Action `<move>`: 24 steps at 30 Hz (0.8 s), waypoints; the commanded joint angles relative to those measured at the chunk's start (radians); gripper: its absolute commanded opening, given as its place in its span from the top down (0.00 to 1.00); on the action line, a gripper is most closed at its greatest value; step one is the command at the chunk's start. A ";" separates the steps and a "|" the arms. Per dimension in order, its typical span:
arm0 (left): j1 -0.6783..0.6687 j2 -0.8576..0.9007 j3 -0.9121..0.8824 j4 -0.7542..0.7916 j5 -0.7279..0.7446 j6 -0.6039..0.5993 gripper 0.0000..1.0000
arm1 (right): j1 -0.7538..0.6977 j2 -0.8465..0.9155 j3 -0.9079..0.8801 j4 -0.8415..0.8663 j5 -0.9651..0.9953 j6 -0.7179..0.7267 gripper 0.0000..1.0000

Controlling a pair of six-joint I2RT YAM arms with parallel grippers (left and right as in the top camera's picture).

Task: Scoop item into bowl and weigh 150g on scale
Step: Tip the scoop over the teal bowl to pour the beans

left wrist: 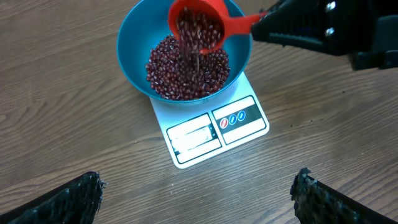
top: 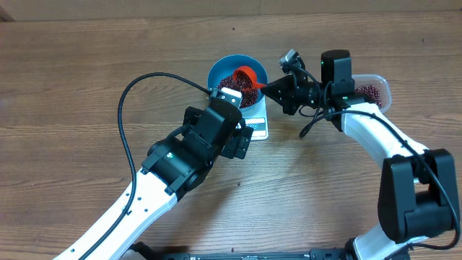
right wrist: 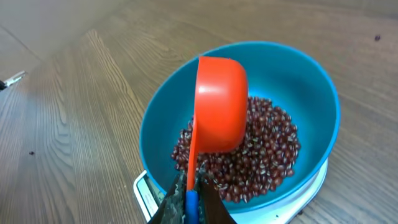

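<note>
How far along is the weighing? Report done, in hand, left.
Done: the bowl sits on the scale with beans already in it. In hand: the right jaws, shut on the red scoop by its handle, tip it over the bowl, beans falling. The left jaws stand open, empty. Left: the display is unreadable, so reaching the target cannot be judged; the tub holds more beans.

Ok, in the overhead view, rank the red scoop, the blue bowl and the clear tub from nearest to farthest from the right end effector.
1. Red scoop: held in the right end effector.
2. Blue bowl: just beyond, under the scoop.
3. Clear tub: farthest, on the right past the wrist.
</note>
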 commanded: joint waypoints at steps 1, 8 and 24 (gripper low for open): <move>0.000 -0.008 -0.003 0.003 -0.010 -0.006 0.01 | 0.002 0.005 0.003 0.011 0.001 -0.019 0.96; 0.000 -0.008 -0.003 0.003 -0.010 -0.006 0.00 | 0.002 0.005 0.003 0.015 0.001 -0.024 0.96; 0.000 -0.008 -0.003 0.003 -0.010 -0.006 0.00 | 0.002 0.005 0.003 0.016 0.002 -0.143 0.96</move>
